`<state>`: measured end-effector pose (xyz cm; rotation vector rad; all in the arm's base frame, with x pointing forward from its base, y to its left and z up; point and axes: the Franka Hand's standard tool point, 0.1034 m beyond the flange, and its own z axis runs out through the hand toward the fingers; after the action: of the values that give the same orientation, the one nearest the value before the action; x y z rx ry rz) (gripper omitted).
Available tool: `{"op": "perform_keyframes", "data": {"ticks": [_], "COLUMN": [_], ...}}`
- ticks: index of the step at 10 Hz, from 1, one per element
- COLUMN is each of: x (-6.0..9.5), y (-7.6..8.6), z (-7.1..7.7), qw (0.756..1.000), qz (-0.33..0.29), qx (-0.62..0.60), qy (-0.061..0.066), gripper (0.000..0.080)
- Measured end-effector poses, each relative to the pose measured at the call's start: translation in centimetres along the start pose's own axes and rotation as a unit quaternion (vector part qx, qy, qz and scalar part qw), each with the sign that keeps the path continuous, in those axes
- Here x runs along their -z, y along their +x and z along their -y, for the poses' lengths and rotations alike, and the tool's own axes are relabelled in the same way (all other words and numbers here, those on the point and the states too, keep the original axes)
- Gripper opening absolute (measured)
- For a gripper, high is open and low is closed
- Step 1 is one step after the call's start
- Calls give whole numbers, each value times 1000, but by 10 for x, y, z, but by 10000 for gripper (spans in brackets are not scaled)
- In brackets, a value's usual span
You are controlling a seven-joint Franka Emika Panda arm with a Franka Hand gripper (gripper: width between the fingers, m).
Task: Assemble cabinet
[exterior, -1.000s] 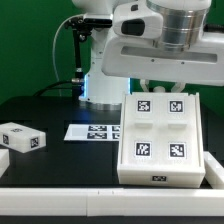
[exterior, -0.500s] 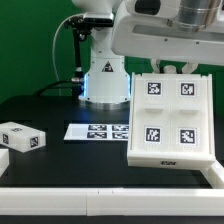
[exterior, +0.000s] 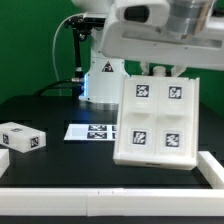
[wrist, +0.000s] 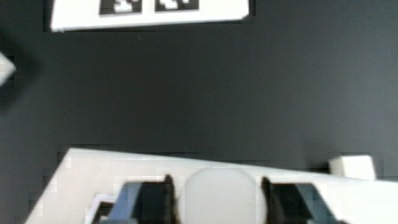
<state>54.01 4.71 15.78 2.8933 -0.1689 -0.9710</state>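
The cabinet [exterior: 153, 122] is a large white box with four black-and-white tags on its facing side. It hangs lifted off the black table, tilted, at the exterior view's right. My gripper [exterior: 160, 70] holds it by its upper edge, with the fingers closed on a rounded knob there. In the wrist view the cabinet's white knob [wrist: 222, 195] sits between my two dark fingers [wrist: 146, 198], with the gripper [wrist: 222, 200] shut on it. The cabinet's underside is hidden.
The marker board [exterior: 92, 132] lies flat on the table behind the cabinet and shows in the wrist view [wrist: 151, 12]. A small loose white tagged block [exterior: 22, 138] lies at the exterior view's left. A white rail [exterior: 100, 197] borders the front edge.
The cabinet has risen off the table and swung, first toward the exterior view's right, now back left and tilted more, held by my gripper throughout.
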Motion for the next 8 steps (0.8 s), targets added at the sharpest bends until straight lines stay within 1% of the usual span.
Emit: {"op": "perform_keyframes", "data": {"ticks": [1, 2, 4, 6, 7, 8], "x": [-5, -5, -5, 0, 3, 3], "y": [1, 3, 3, 4, 3, 2], "z": [-2, -3, -5, -12, -14, -12], "qw": [999, 999, 999, 1000, 999, 999], "qz": [16, 14, 14, 11, 8, 8], "qx": [-48, -44, -35, 5, 34, 46], "qy": [-3, -4, -3, 9, 13, 13], "gripper": [222, 222, 222, 222, 222, 222]}}
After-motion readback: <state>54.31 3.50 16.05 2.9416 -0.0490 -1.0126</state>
